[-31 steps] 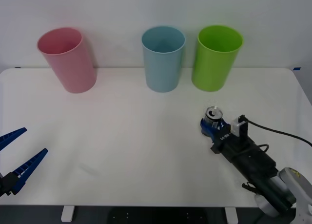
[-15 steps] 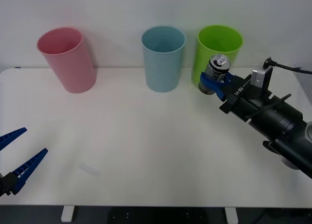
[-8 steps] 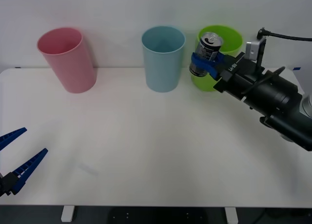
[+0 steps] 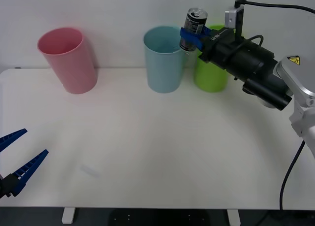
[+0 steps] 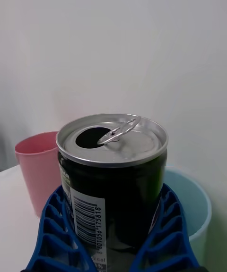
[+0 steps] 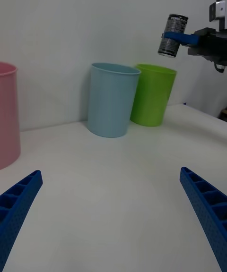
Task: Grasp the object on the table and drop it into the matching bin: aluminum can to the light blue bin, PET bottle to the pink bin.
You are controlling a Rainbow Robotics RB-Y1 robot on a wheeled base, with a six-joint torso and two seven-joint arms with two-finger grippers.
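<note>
Right gripper: your working pincer, raised well above the table, blue ribbed fingers closed around the aluminum can; you see the can upright in the grip, pull-tab top up, opening visible, dark print and a barcode on its side

Aluminum can, position: held in the air, clear of the table, just above and beside the near-side rim of the light blue bin; from the left wrist camera the can hangs higher than both bin rims, over the lime green bin

Lime green bin: directly below your gripper's arm, partly covered by it, touching or nearly touching the light blue bin

Pink bin: far off to the gripper's left, beyond the light blue bin, standing alone on the table

Left gripper: parked in the air at the near left table edge, well apart from your pincer, fingers spread wide, holding nothing
</note>
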